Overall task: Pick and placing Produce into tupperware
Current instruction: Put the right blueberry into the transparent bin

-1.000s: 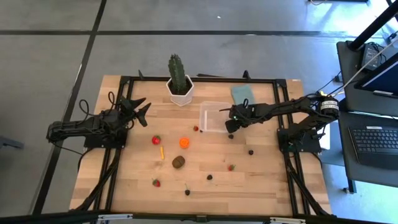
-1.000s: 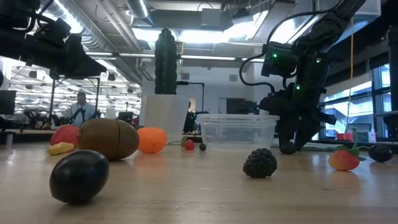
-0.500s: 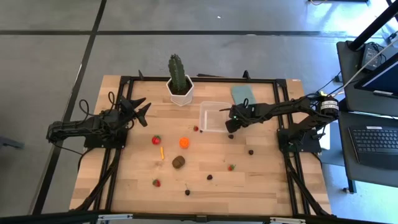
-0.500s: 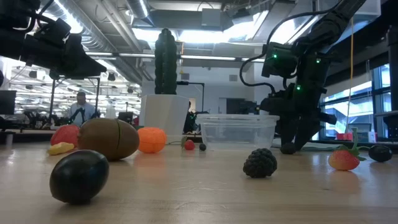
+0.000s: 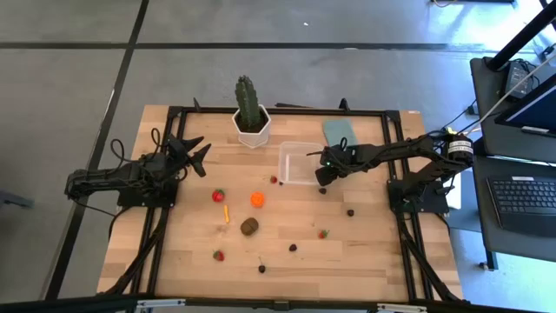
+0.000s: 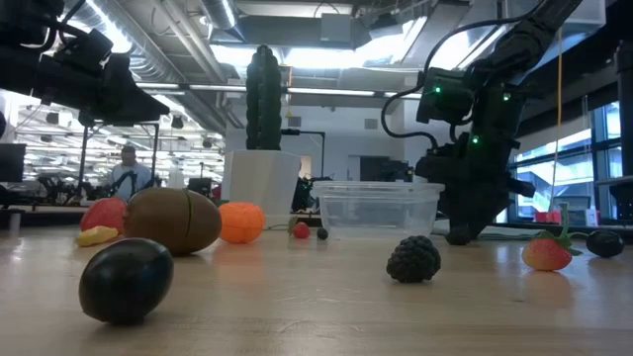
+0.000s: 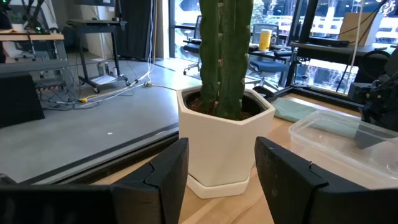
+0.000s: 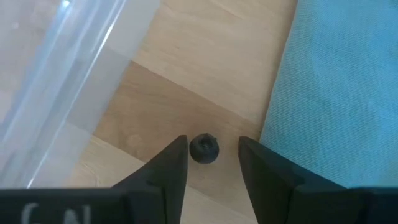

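Dark and round, the berry (image 8: pixel 203 149) sits on the wood directly between the right gripper (image 8: pixel 211 163)'s two fingers, with a sliver of gap on each side; the jaws stand part open around it and have not yet pinched it. It looks like a tiny hard toy, light and probably smooth, so it could roll or squirt out; I judge the best hold is across its widest middle, low to the board. To one side of the jaws lies the clear plastic tub (image 8: pixel 56 74), to the other the blue-green cloth (image 8: pixel 348 93).

Pale planks make up the table (image 5: pixel 287 261), flat and dry, strewn with other toy fruit. Beyond the left gripper (image 7: pixel 217 171), which waits part open and empty, stands the cactus (image 7: pixel 225 56) in its white pot. Behind is an open workshop with desks and a concrete floor.
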### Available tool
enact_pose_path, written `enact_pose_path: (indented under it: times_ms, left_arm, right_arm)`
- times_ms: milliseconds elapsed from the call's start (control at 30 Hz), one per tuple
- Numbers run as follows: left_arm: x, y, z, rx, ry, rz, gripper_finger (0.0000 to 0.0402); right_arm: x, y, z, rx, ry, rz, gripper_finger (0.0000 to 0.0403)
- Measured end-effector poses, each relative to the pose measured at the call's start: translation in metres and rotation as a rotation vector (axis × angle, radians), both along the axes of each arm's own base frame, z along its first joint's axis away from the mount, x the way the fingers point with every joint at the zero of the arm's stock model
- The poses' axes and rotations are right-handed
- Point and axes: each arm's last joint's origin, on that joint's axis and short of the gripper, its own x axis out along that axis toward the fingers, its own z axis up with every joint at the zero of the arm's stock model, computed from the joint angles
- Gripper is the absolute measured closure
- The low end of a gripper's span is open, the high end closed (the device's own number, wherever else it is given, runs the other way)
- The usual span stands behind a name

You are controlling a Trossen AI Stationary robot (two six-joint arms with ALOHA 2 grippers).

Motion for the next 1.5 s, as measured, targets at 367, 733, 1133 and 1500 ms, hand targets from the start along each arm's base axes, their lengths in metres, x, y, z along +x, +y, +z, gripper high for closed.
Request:
enact_pose_path:
  times_ms: [367,733,1133,1500]
  left_arm:
    - [0.0,0.0,0.0,0.0,0.0,0.0,0.0225]
    - [0.0,0.0,0.0,0.0,0.0,0.0,0.0225]
    - [0.0,0.0,0.0001,-0.001,-0.001,0.0,0.0225]
    - [0.0,0.0,0.0001,-0.001,-0.001,0.0,0.0225]
  right_arm:
    - [0.0002,0.0002,0.0,0.0,-0.002,-0.002,0.0257]
    - [-0.0005,0.0006,0.0001,0.015,-0.001,-0.018,0.0257]
    - [-0.0017,0.0008,-0.0002,0.012,0.016,0.0,0.0318]
    - [-0.0016,0.001,0.0,0.016,0.015,0.008,0.0335]
